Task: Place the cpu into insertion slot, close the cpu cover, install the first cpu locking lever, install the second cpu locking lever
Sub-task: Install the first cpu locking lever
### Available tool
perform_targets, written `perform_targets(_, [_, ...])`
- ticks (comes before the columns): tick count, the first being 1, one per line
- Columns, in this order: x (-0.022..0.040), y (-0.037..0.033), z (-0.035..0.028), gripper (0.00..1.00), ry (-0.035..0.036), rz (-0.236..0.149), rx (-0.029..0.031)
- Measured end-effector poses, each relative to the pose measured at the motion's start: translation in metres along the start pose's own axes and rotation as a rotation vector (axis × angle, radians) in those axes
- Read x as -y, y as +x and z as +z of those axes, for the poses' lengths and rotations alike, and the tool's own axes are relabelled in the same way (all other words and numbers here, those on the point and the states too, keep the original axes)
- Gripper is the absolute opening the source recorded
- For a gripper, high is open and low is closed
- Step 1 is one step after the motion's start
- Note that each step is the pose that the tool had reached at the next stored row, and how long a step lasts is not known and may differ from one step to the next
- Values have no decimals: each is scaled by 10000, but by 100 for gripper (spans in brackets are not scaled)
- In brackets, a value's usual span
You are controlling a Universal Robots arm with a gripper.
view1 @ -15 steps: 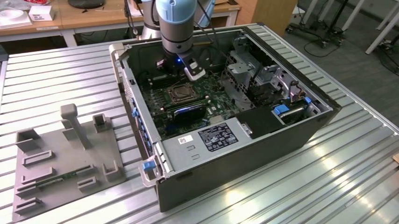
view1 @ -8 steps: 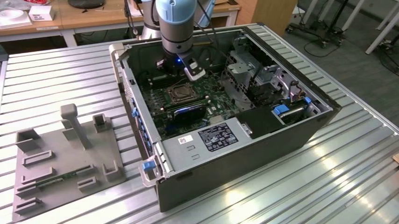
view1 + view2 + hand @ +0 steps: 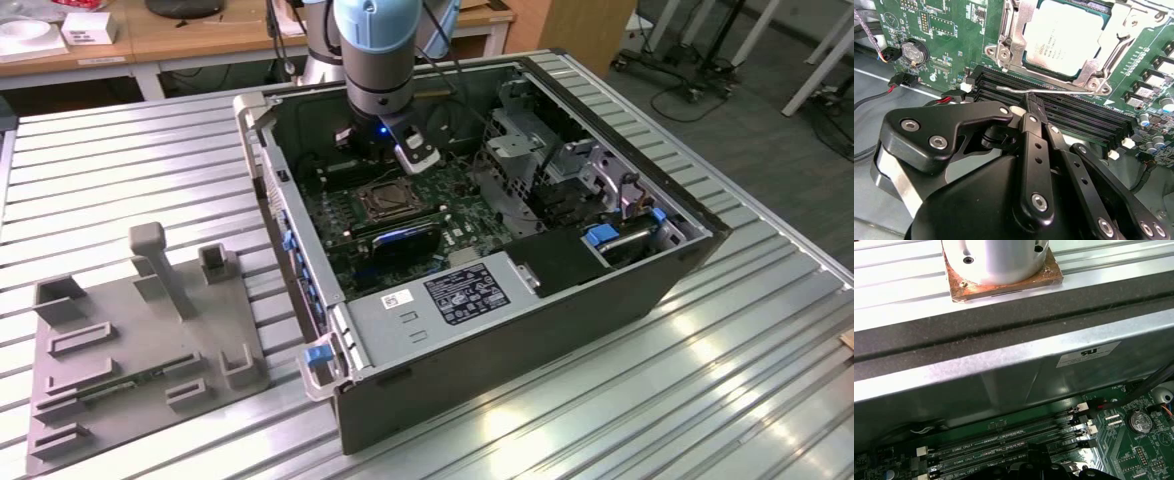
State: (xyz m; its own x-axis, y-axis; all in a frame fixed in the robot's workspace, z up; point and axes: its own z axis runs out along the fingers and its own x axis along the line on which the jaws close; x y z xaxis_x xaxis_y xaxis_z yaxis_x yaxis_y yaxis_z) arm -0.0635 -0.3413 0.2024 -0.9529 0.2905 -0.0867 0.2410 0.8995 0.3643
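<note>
The computer case [image 3: 534, 340] is open on top, so there is room to come down. Its walls stand all round. A metal cage [image 3: 518, 155] crowds the exterior view's right. Low down, the gripper [image 3: 1031, 102] pinches the wire lever [image 3: 1064, 90], squeezed between the memory slots [image 3: 1079, 117] and the insertion slot [image 3: 1004, 50].

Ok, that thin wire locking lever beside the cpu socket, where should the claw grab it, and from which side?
Probably the locking lever, on its straight run near the hooked end: it is thin and apparently free there. Bring the claw in from the memory slots side, since the cpu cover crowds the other side.
</note>
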Motion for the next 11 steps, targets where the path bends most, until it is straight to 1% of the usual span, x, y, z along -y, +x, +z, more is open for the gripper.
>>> perform_targets(11, [16, 6, -8, 11, -5, -1, 3])
